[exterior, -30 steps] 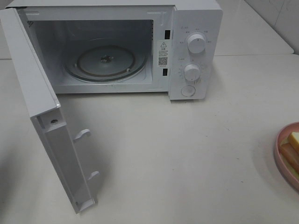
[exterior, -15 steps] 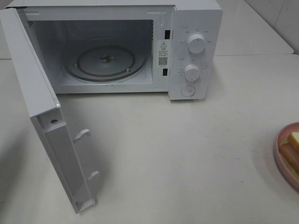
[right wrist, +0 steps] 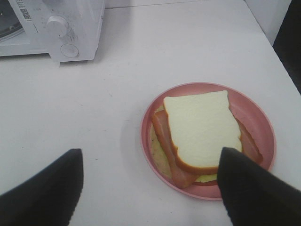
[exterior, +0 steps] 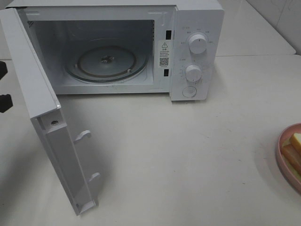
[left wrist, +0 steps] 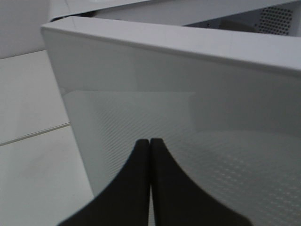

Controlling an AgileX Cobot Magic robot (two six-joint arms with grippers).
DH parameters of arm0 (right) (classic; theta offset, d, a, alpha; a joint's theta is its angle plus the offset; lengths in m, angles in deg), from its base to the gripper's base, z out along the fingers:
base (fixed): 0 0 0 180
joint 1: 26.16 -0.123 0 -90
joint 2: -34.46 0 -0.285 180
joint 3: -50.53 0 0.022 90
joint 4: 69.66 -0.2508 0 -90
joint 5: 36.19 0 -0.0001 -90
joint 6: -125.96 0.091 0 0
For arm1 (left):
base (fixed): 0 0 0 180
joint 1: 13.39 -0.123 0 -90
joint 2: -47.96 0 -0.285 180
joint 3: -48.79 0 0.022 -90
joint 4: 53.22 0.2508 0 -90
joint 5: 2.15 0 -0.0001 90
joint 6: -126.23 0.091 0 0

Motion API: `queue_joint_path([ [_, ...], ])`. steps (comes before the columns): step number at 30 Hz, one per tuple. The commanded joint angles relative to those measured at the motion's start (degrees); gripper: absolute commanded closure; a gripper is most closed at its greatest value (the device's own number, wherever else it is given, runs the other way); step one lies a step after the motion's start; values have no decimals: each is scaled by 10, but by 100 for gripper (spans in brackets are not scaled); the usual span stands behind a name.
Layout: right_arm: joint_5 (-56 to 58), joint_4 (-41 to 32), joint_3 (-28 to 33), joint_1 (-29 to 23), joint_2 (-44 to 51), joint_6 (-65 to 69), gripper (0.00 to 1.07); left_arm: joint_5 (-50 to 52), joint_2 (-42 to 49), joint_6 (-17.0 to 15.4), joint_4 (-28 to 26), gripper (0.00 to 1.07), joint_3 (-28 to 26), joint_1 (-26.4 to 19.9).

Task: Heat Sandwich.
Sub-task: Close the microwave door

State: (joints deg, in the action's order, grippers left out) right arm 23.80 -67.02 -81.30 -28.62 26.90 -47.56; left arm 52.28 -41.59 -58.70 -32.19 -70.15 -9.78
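The sandwich [right wrist: 200,127], pale bread over a pink-brown filling, lies on a round pink plate [right wrist: 256,115]. My right gripper [right wrist: 150,155] hovers open above the plate's near side, one finger on each side and nothing between them. In the high view the sandwich [exterior: 292,149] and the plate [exterior: 281,141] are cut off by the right edge. The white microwave [exterior: 197,28] stands open, its glass turntable [exterior: 107,62] bare. My left gripper [left wrist: 149,141] is shut and empty, its tips close to the outer face of the door [left wrist: 197,117].
The microwave door [exterior: 44,108] swings out far to the front left. Dark parts of my left arm [exterior: 4,102] show behind it at the left edge. Two knobs [exterior: 197,43] and a button sit on the panel. White tabletop [exterior: 188,155] lies between microwave and plate.
Dark parts of my left arm have come into view at the left edge behind the door. Microwave, plate and sandwich have not moved.
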Motion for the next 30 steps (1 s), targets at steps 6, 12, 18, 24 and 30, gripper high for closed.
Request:
queue_joint_path([
  [6, -4, -2, 1, 5, 15, -2, 31, 39, -44, 17, -40, 107, -14, 75],
  [12, -4, -2, 1, 5, 15, -2, 31, 41, -89, 29, -146, 107, -43, 164],
  [18, -4, -2, 1, 5, 15, -2, 31, 54, -121, 83, -239, 107, -65, 238],
  [24, -4, -2, 1, 5, 15, -2, 31, 56, -158, 119, -336, 107, -109, 311],
  [30, -4, -2, 1, 5, 15, -2, 31, 52, -198, 124, -408, 107, -159, 365],
])
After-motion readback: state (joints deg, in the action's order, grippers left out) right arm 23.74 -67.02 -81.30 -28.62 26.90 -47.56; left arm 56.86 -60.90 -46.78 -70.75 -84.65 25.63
